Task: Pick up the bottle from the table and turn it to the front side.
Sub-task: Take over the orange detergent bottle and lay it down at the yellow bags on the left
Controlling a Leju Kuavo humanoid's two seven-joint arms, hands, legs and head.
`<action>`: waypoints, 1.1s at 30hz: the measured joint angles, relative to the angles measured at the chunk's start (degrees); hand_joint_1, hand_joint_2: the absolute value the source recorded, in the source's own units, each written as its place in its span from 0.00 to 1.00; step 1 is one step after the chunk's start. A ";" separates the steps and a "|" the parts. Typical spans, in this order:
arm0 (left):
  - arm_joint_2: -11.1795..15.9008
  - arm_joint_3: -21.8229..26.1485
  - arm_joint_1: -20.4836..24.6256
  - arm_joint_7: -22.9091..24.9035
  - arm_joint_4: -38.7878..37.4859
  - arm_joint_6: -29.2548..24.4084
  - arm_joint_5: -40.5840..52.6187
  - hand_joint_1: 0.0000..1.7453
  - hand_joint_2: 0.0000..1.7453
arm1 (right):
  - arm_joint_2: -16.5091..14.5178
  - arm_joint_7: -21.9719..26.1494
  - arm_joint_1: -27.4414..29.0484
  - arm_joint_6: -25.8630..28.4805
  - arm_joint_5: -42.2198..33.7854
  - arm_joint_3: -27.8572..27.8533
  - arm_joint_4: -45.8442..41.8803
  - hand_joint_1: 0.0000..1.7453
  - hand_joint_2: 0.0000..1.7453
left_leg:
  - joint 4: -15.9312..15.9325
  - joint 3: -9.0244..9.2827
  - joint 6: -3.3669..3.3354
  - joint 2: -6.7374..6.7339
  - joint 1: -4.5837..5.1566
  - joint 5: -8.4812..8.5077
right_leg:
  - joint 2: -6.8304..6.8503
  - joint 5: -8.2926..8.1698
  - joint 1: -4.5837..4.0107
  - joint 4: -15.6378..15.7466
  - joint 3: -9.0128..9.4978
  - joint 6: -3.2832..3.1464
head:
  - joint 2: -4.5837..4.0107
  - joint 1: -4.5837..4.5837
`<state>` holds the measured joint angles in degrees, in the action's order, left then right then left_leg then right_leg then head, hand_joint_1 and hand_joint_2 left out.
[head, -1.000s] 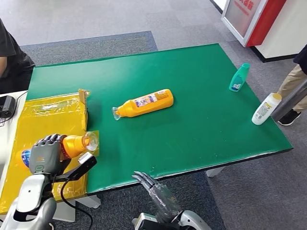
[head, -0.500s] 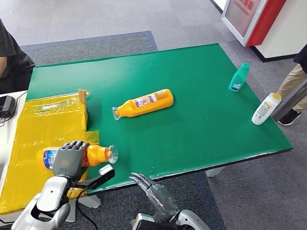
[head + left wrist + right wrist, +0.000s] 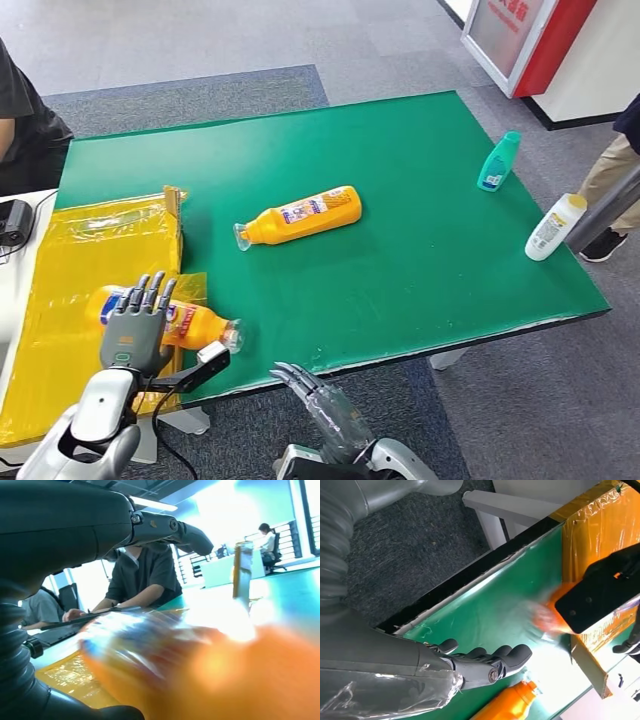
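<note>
At the near left corner of the green table (image 3: pixel 423 240), an orange bottle (image 3: pixel 192 325) lies on its side across the edge of a yellow plastic sheet (image 3: pixel 83 250), its clear cap (image 3: pixel 233 336) pointing toward the table's middle and its blue-and-white label end under the robot's fingers. The left hand (image 3: pixel 136 328) is over the bottle's body with its fingers spread and pointing away from the robot; whether they press on the bottle or merely hover cannot be told, and the left wrist view gives only an orange blur close below the hand. A second orange bottle (image 3: pixel 302 216) lies on its side near the table's middle, well apart from the first, cap toward the left. An upright cardboard flap (image 3: pixel 174 212) stands at the yellow sheet's far corner. The right hand (image 3: pixel 317 392) hangs just off the table's near edge, fingers loosely apart and holding nothing. Near the far right edge stand a teal bottle (image 3: pixel 499 161), tilted, and a white bottle (image 3: pixel 555 226) with a yellow cap. A person's dark sleeve (image 3: pixel 23 110) shows at the far left.
</note>
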<state>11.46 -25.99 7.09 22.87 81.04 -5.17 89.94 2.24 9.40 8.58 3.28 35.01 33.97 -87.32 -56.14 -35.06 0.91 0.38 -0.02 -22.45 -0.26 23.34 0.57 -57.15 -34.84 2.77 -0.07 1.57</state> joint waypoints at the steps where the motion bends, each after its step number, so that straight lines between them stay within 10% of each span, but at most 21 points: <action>1: -0.09 0.41 -0.06 -0.01 0.08 0.00 0.00 0.00 1.00 | 0.02 -0.01 0.00 0.00 0.00 0.01 0.00 0.00 1.00 | 0.00 0.00 0.00 0.00 0.00 0.00 | 0.00 0.00 0.00 0.00 0.00 0.00 | 0.00 0.00; 23: -2.30 5.43 -1.66 -2.67 0.57 -0.39 0.00 0.00 1.00 | 0.13 -0.24 0.06 -0.05 0.01 0.04 0.07 0.00 1.00 | 0.00 0.00 0.02 0.00 0.00 0.01 | 0.00 0.00 0.00 0.00 0.00 0.00 | 0.00 0.00; 33: -11.12 17.41 -8.39 -21.72 6.93 -1.07 -13.48 0.00 1.00 | 0.71 -1.06 1.26 0.74 0.01 -0.38 -0.34 0.00 1.00 | 0.00 0.00 -0.01 -0.01 0.02 -0.04 | -0.01 0.01 0.02 0.00 0.00 0.00 | 0.00 0.01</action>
<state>0.34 -8.59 -1.30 1.14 87.97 -6.25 76.46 2.95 8.34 9.84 4.02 35.02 33.58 -87.66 -56.14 -35.06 0.89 0.36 -0.01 -22.49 -0.27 23.35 0.59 -57.15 -34.84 2.78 -0.07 1.58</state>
